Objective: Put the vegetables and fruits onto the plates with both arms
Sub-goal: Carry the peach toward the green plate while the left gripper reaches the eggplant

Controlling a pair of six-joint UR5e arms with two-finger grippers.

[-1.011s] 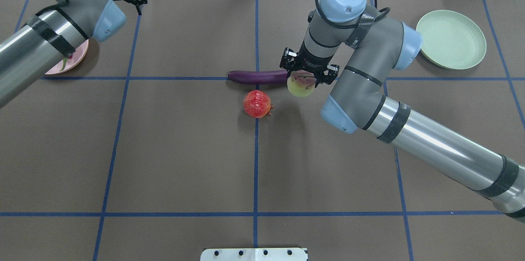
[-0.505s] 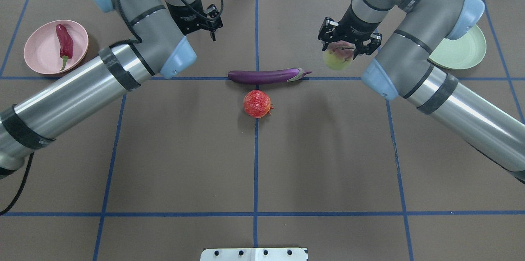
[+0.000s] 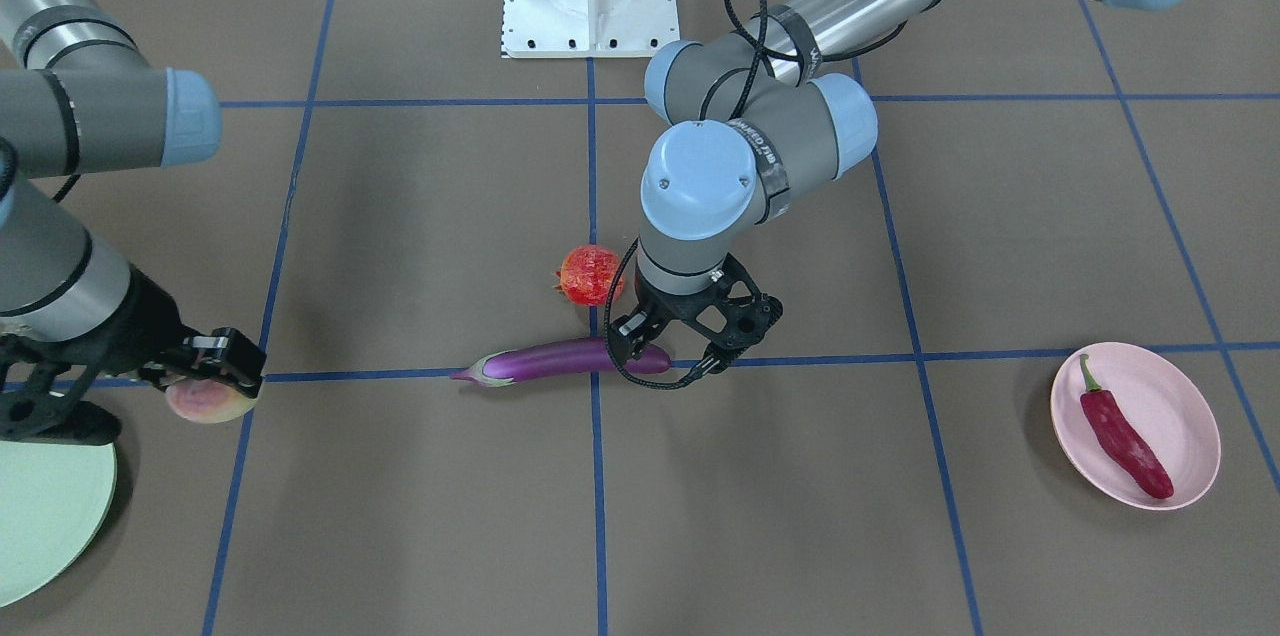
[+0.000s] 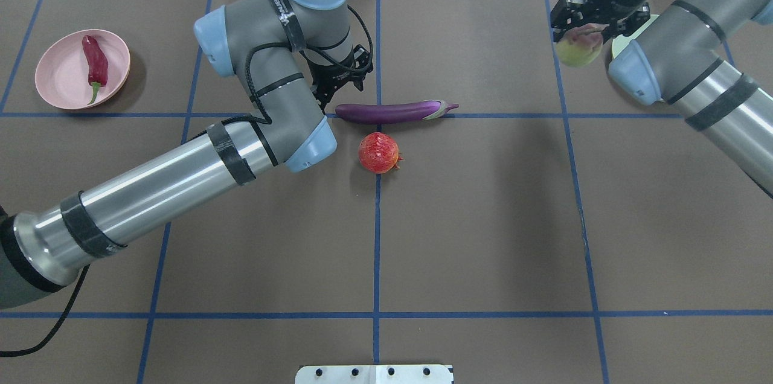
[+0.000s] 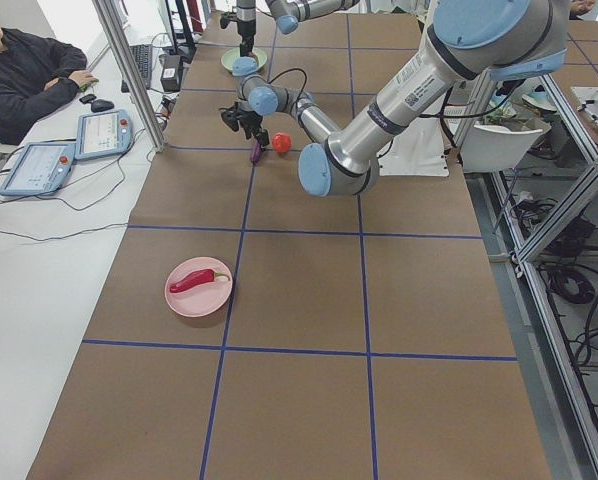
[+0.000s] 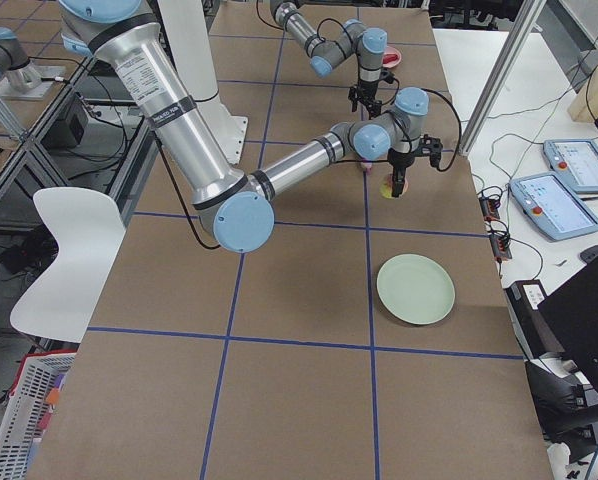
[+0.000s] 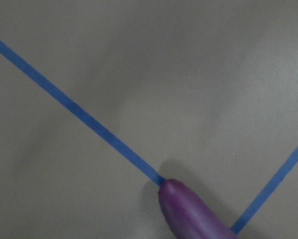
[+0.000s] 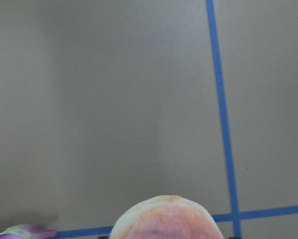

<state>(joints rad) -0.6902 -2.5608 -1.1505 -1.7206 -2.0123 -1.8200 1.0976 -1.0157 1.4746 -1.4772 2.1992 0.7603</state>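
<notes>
Fingers of the right gripper clamp the pale pink-yellow peach, held in the air just beside the green plate at far right. Those of the left gripper stand apart, empty, over the rounded end of the glossy purple eggplant mid-table.

Red chili on pink plate

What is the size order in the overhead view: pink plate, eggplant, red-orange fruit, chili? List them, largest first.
1. pink plate, the broadest area.
2. eggplant, longer than the plate but slender.
3. red-orange fruit.
4. chili, longer than the fruit yet thinner, so these two are close.
</notes>
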